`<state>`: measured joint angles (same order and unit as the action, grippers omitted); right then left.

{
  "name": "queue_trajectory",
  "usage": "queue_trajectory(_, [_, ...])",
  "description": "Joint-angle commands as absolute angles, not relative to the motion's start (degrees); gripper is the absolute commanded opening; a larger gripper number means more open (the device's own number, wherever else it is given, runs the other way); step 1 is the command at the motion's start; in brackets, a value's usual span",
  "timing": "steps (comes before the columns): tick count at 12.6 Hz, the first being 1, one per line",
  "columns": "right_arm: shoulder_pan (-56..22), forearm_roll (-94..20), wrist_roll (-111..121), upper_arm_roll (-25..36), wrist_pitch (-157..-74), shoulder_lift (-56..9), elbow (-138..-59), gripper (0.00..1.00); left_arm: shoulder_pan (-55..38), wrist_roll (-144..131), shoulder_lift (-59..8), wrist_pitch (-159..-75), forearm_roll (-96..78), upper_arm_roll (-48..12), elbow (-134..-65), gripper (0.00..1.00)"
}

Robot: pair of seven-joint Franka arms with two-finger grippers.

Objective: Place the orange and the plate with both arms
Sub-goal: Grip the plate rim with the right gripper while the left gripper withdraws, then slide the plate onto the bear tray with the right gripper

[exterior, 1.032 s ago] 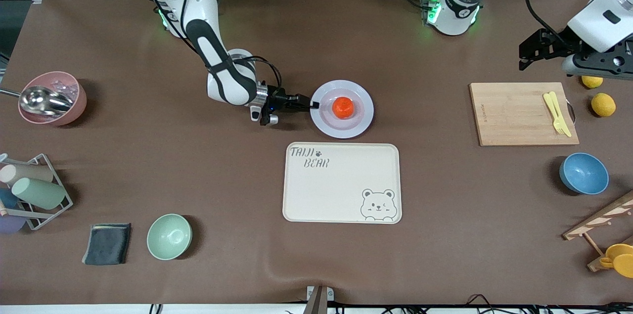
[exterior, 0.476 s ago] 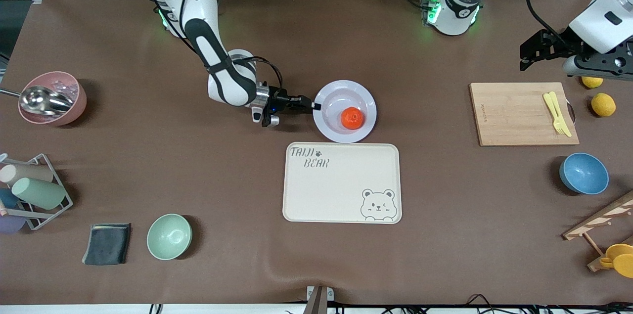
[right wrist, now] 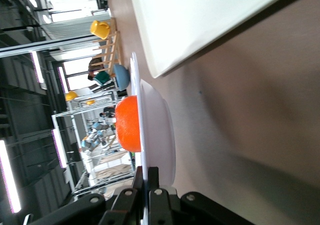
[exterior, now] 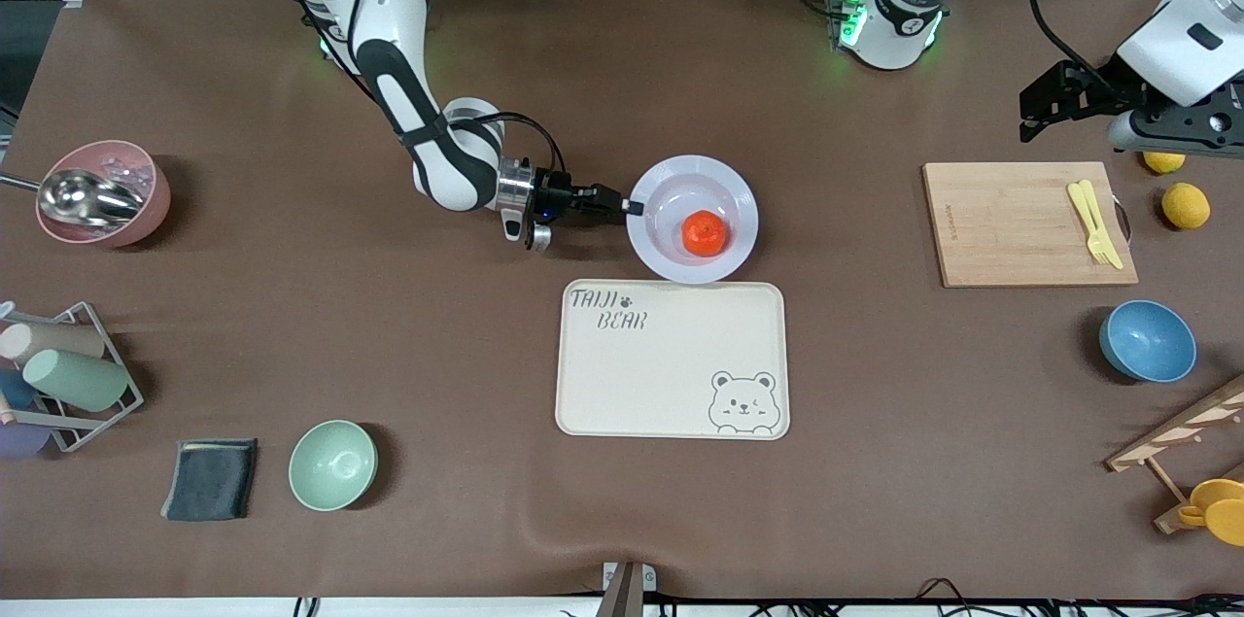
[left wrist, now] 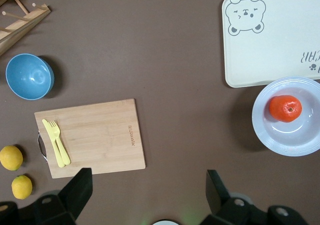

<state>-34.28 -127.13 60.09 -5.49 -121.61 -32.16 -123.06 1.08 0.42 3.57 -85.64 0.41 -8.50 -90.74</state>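
Observation:
The white plate (exterior: pixel 734 194) is lifted and tilted just above the table, over the spot beside the cream tray's edge. The red-orange orange (exterior: pixel 704 234) lies in its well, toward the low side. My right gripper (exterior: pixel 629 206) is shut on the plate's rim at the edge toward the right arm's end. In the right wrist view the fingers (right wrist: pixel 154 181) pinch the thin rim of the plate (right wrist: pixel 159 130), with the orange (right wrist: pixel 128 124) on it. My left gripper (exterior: pixel 1042 112) is open and empty, up over the table near the cutting board; its view shows the plate (left wrist: pixel 280 132) and the orange (left wrist: pixel 285 108).
A cream bear-print tray (exterior: pixel 673 359) lies just nearer the camera than the plate. A wooden cutting board (exterior: pixel 1011 223) with a yellow fork, two lemons (exterior: pixel 1186 205) and a blue bowl (exterior: pixel 1147 341) sit at the left arm's end. A pink bowl, a green bowl (exterior: pixel 332 464) and a cup rack are at the right arm's end.
My right gripper has lifted the plate and carried it toward the left arm's end. The plate has tilted and the orange has rolled to its lower side. The left arm has barely moved.

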Motion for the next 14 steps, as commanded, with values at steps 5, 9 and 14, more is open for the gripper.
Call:
queue_trajectory(5, [-32.17, -131.57, 60.91, -4.92, -124.43, -33.75, -115.5, 0.0, 2.02, -0.18, 3.78, -86.31, -0.18, -8.44, -90.62, 1.0])
queue_trajectory(9, [-32.34, -131.57, 59.5, -4.92, -133.85, -36.81, -107.95, 0.0, 2.02, -0.18, 3.78, -86.57, -0.09, -8.79, -90.53, 1.0])
queue_trajectory(14, [-31.29, -131.31, 60.12, -4.75, -134.03, -44.81, -99.42, 0.0, 2.02, -0.09, 3.78, -86.66, -0.44, -8.53, -90.53, 1.0])
